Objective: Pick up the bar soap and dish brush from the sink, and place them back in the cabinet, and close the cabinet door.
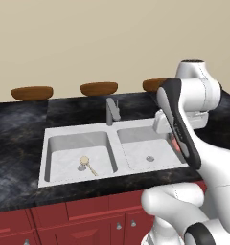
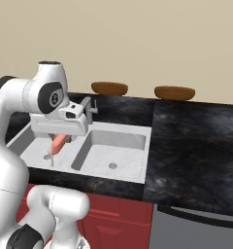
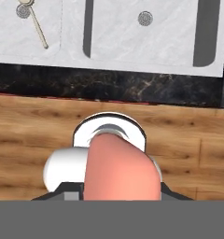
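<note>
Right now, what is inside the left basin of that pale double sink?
A beige round-headed dish brush with a thin wooden handle lies by the drain on the left basin's floor. The near wall hides the front strip of the floor.

The robot arm (image 1: 203, 158) is mostly shiny white, with big round parts like fat tubes joined together. Dark, nearly black bands sit where the parts meet. One long dark strip runs down the side of a white link. In the right base view a round dark cap with a small grey mark sits on one joint. The hand block is boxy and white.
</note>
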Available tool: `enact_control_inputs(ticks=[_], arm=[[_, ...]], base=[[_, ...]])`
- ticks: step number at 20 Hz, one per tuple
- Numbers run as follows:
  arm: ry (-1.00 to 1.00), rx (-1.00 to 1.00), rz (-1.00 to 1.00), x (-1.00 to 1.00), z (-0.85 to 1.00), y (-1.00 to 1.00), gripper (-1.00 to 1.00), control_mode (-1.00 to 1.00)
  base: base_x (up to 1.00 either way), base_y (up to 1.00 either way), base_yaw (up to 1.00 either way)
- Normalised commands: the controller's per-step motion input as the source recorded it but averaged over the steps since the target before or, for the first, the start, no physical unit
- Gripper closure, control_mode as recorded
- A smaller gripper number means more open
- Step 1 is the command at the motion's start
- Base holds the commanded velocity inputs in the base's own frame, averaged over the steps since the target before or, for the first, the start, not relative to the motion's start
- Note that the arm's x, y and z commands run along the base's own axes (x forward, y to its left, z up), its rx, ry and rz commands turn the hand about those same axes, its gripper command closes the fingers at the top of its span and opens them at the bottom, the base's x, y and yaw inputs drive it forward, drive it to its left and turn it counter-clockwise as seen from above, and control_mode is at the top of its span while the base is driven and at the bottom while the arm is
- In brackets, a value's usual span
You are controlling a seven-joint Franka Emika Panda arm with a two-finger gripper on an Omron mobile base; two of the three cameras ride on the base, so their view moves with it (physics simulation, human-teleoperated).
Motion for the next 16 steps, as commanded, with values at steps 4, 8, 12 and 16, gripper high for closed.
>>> enact_control_inputs(ticks=[4,8,12,16], arm=[[0.00,0.00,0.00,-0.03,0.03,0.00,1.00,1.00],[0.00,0.00,0.00,0.00,0.00,0.00,1.00,1.00],[0.00,0.00,0.00,0.00,0.00,0.00,1.00,1.00],[0.00,0.00,0.00,0.00,0.00,0.00,1.00,1.00]], base=[[-0.13,0.00,0.00],[-0.46,-0.12,-0.04],[-0.74,-0.26,-0.22],[-0.72,-0.24,-0.32]])
